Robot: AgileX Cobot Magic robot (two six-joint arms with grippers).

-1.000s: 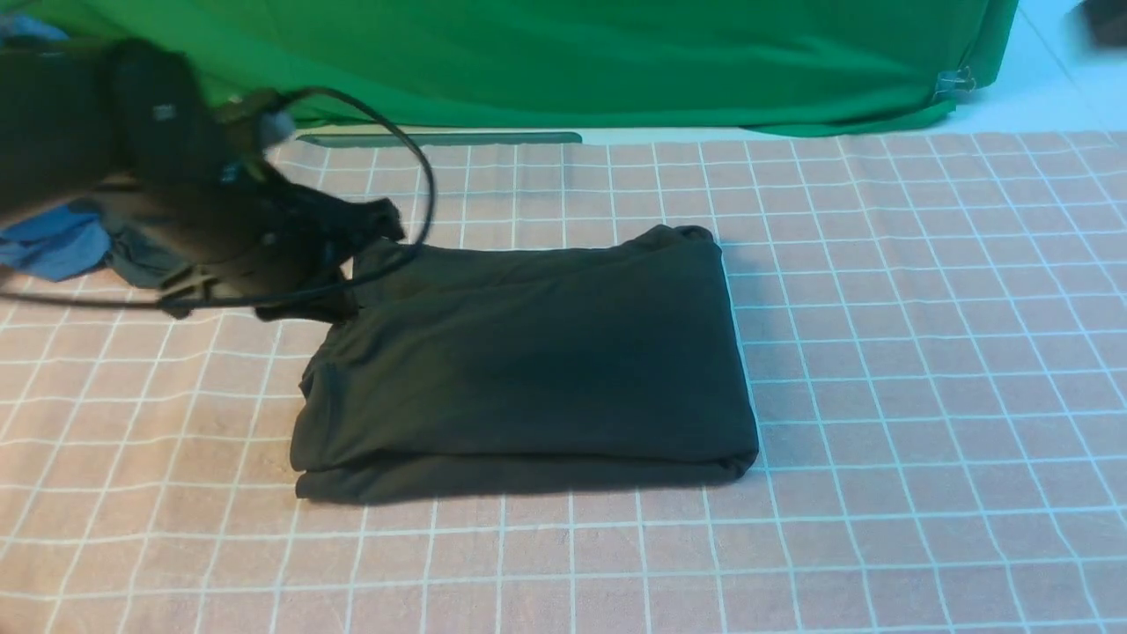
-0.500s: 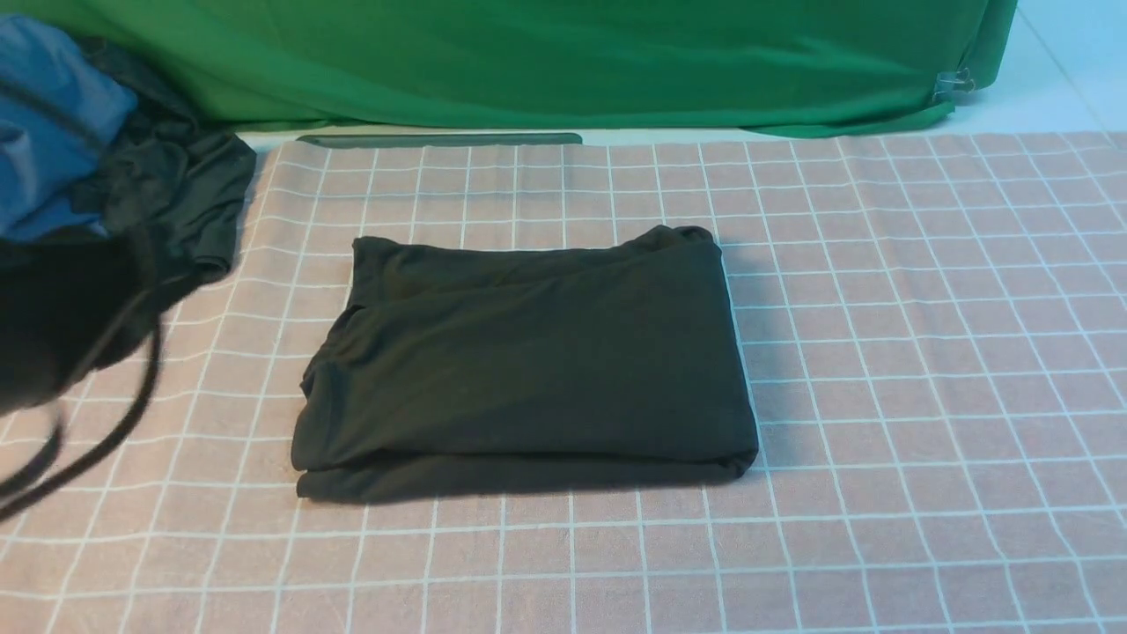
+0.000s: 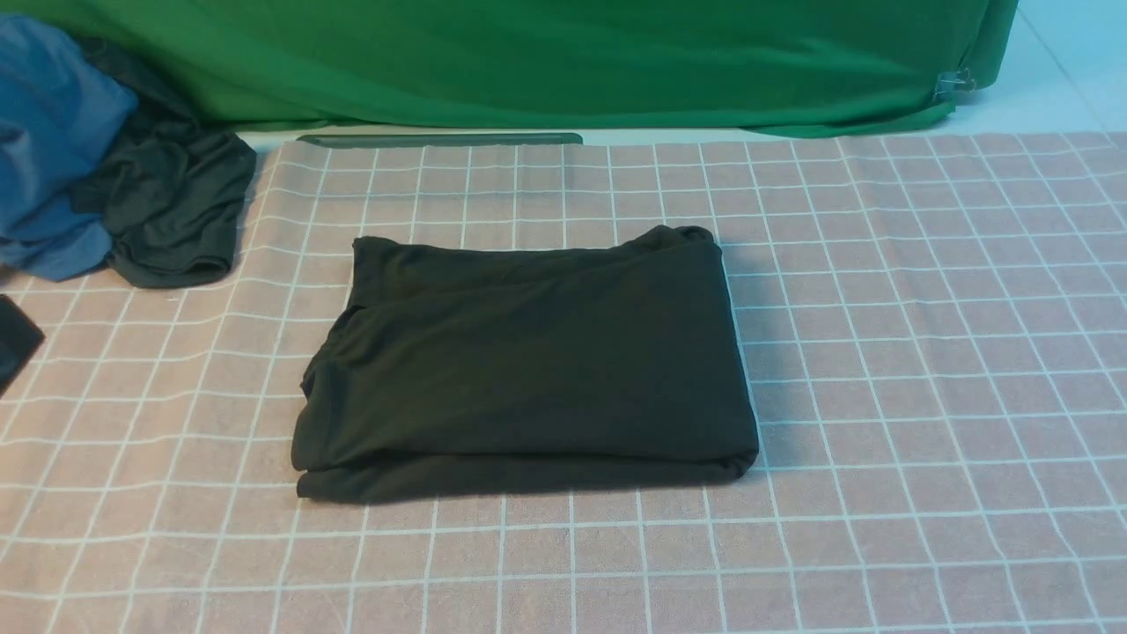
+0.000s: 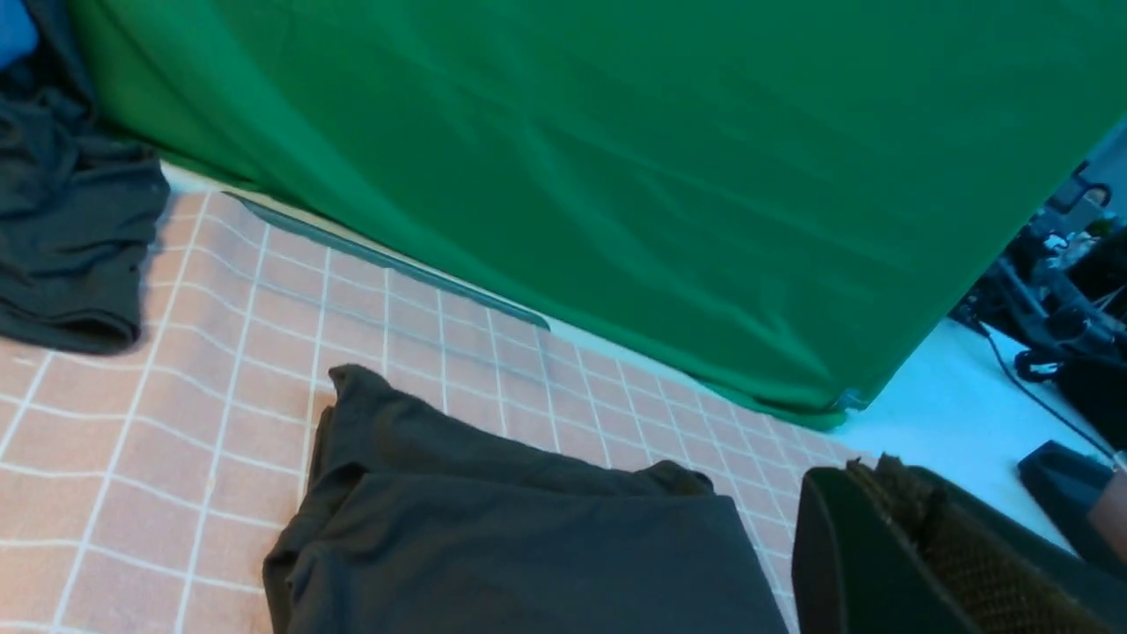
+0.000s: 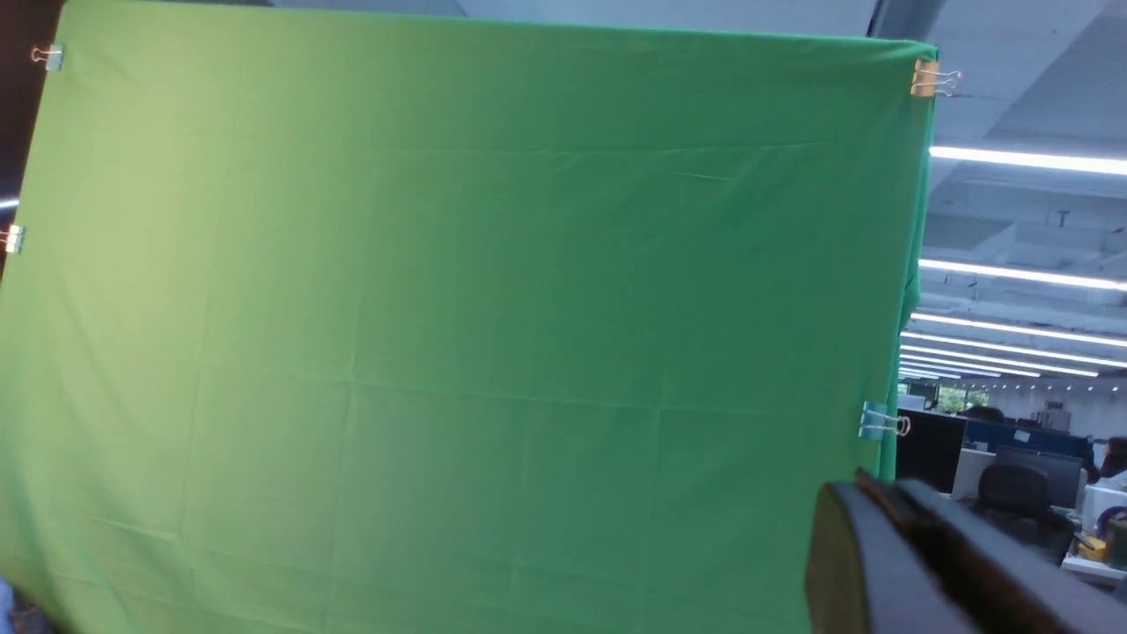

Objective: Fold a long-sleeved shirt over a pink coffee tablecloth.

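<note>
The long-sleeved shirt (image 3: 528, 361) lies folded into a black rectangle in the middle of the pink coffee tablecloth (image 3: 924, 352), with its print hidden. Neither gripper touches it. In the left wrist view my left gripper (image 4: 880, 475) is shut and empty, raised high, away from the shirt (image 4: 528, 546) and above the tablecloth (image 4: 220, 370). Only a small black piece of the left arm (image 3: 13, 339) shows at the left edge of the front view. My right gripper (image 5: 867, 489) is shut with nothing in it, raised and facing the green cloth; it is outside the front view.
A blue garment (image 3: 48, 150) and a dark plain garment bundle (image 3: 176, 211) lie at the far left. A green cloth (image 3: 563, 62) hangs along the back, with a thin dark strip (image 3: 440, 139) at its foot. White table shows beyond the tablecloth's far right corner.
My left arm has pulled back from the shirt's far left corner toward the left edge and has nearly left the front view. The shirt has not moved.
</note>
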